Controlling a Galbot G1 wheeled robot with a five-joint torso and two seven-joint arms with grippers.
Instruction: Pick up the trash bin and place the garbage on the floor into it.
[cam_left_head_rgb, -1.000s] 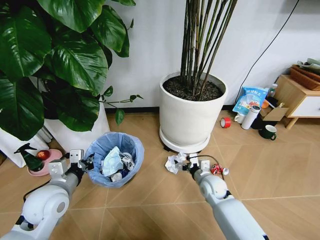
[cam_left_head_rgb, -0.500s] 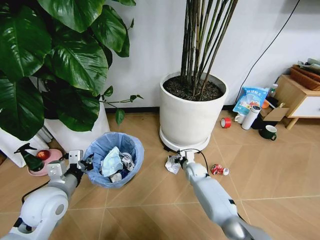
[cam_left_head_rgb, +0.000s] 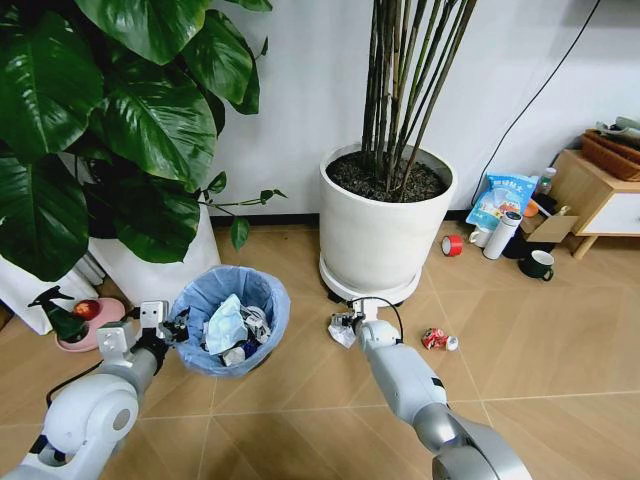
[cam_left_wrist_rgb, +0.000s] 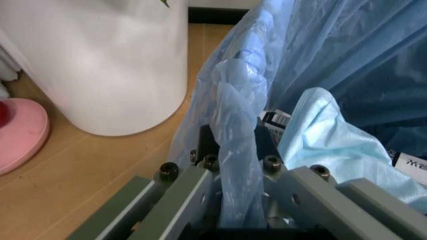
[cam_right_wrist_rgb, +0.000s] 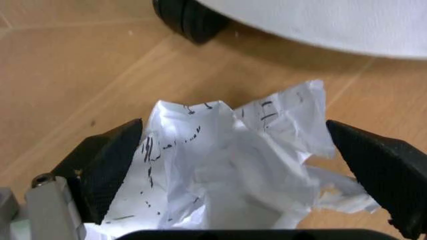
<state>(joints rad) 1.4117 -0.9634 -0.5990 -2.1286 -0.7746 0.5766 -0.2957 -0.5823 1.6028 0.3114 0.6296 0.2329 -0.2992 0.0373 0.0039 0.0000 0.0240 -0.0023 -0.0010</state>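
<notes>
Right gripper (cam_left_head_rgb: 346, 322) — now astride crumpled paper (cam_right_wrist_rgb: 233, 165)

Trash bin (cam_left_head_rgb: 229, 320) dark body hidden under blue bag; crumpled paper (cam_right_wrist_rgb: 227, 170) cut off by frame bottom.

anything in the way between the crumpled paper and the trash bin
Nothing visible. Bare floor lies between the crumpled paper, sitting between the open right end effector fingers, and the trash bin, held at its rim by the left end effector.
</notes>
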